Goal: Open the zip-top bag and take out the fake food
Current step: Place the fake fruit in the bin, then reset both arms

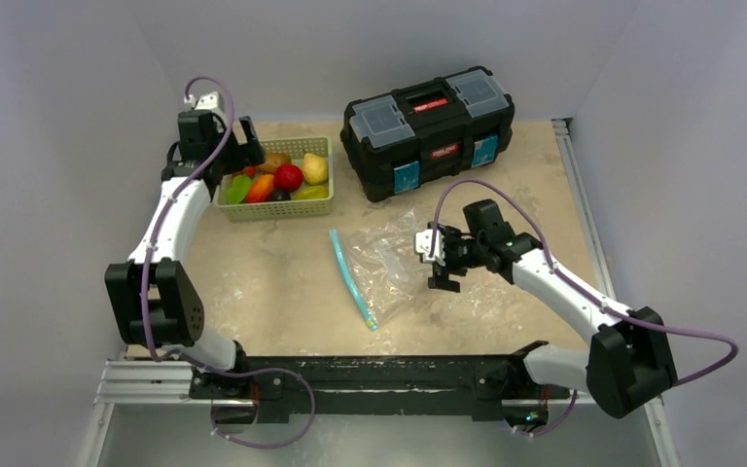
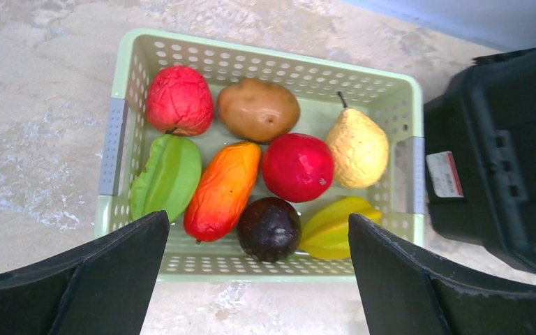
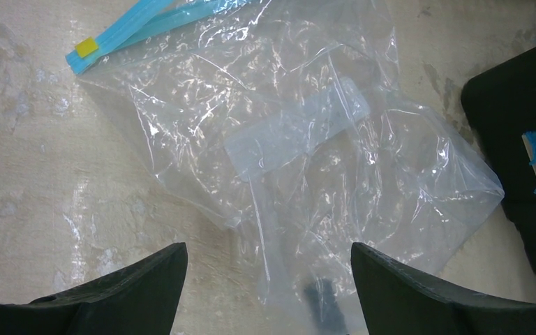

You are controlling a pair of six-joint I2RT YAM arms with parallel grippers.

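Left jaws (image 2: 258, 234) fill the bottom of my left wrist view: spread wide, nothing between them, hanging right over the green basket (image 2: 265, 59). Fake food (image 2: 296, 167) is all in there, eight pieces packed close together; I see none elsewhere. Moving right, the zip-top bag (image 3: 307, 139) lies flat and crumpled on the table (image 1: 272, 282), apart from the basket, and looks empty. Its teal zip strip (image 1: 352, 277) forms the bag's left edge, long axis running near-to-far. Right jaws (image 3: 269, 255) hover directly above the bag body, wide and empty, with the strip off to their left. Right arm is clearly the nearer one to the bag. Dark blur under the film by those jaws, can't tell what. My read: removal looks done. Black toolbox (image 1: 428, 122) sits at the back right.
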